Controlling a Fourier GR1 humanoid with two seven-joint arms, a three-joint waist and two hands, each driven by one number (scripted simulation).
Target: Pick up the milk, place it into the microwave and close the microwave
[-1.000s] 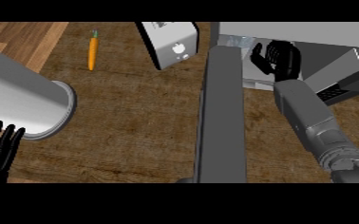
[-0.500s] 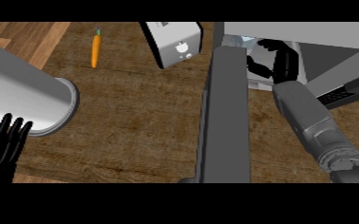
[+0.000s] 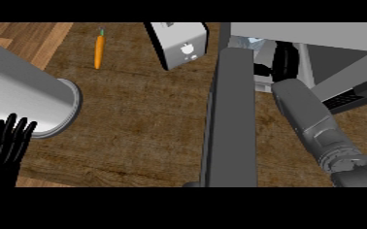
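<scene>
The microwave (image 3: 315,35) stands at the upper right with its grey door (image 3: 231,121) swung open toward me, seen edge-on. Inside its cavity a pale milk carton (image 3: 250,42) shows just behind the door's top edge. My right hand (image 3: 284,60) is inside the cavity beside the carton, to its right. Its fingers point straight up, its thumb sticks out to the left, and it appears apart from the carton. The door hides the carton's lower part. At the lower left edge my left hand (image 3: 14,140) rests open, fingers up.
A white box with an apple mark (image 3: 181,43) stands just left of the microwave door. An orange carrot (image 3: 99,52) lies on the wooden counter (image 3: 143,126) at the upper left. A large steel pot (image 3: 36,99) lies at the left, close to my left hand.
My right hand's fingers have straightened from a curl beside the milk carton, which stays in the microwave. The left hand has risen a little further into view.
</scene>
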